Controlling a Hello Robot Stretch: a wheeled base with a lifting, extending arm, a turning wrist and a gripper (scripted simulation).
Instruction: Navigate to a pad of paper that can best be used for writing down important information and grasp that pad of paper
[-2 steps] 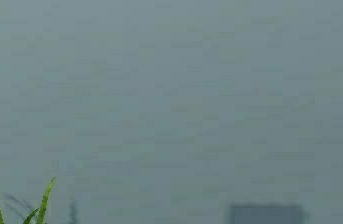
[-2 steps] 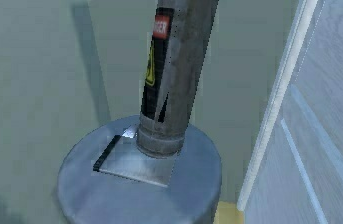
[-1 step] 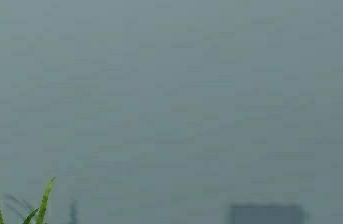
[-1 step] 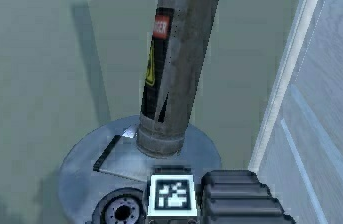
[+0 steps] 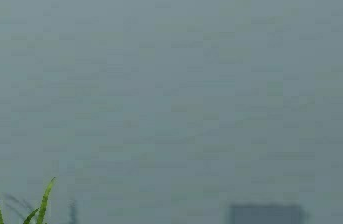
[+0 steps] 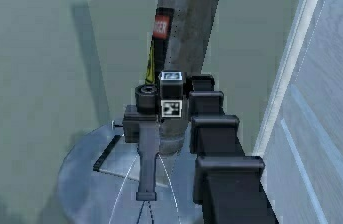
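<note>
One round grey desk (image 6: 79, 185) is seen beneath the arm (image 6: 224, 170). A dark flat slab (image 6: 107, 157), not confirmable as the pad, lies on it, just left of the jaws. Whether the jaws hold anything cannot be told. Green leaves (image 5: 39, 205) are noted against a grey wall (image 5: 179, 90).

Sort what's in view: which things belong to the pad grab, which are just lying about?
Job: hand; dark flat thing, possibly the pad; round table under it.
Lying about: plant leaves; red-topped upright thing; door.
</note>
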